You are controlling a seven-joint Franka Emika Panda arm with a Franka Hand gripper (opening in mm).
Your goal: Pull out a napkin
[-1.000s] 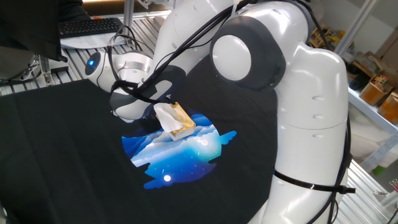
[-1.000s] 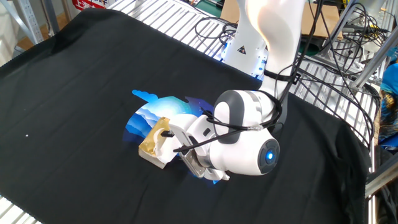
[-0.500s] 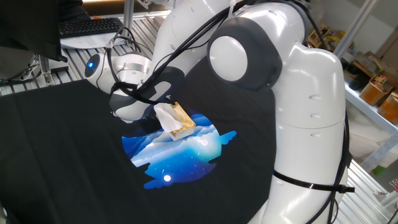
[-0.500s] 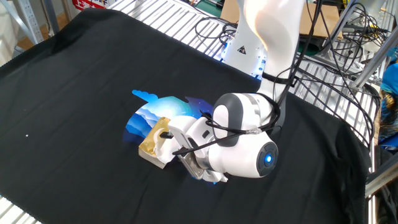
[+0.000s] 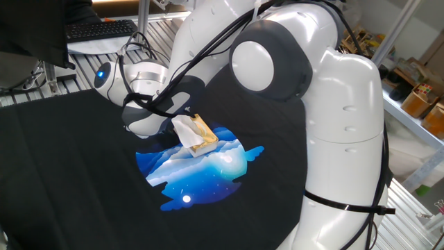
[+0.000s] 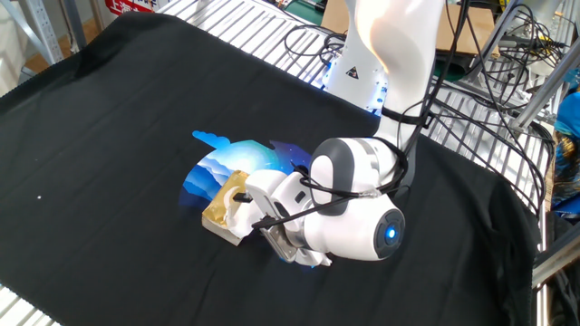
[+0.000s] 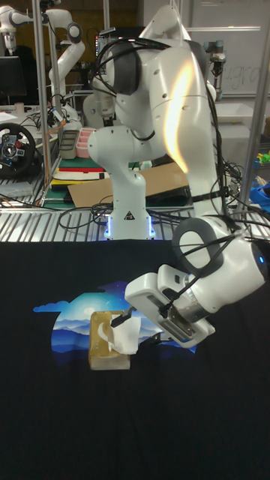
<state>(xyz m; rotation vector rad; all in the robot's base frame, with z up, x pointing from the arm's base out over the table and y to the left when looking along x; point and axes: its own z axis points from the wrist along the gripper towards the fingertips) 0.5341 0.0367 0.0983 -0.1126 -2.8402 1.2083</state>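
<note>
Napkin not pinched, not drawn out.

Gripper (image 7: pixel 124 321) open at napkin (image 7: pixel 122 335) above tissue pack (image 7: pixel 107 352); hardly shifted since a second ago; no pull under way.

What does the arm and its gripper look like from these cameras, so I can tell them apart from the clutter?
The arm is glossy white with dark grey joint caps and rounded, bulbous links. Black cables loop along it down to the wrist. A small blue light glows on the wrist link. The gripper has a white boxy body and thin dark jaws. The base shows a warning triangle sticker.
</note>
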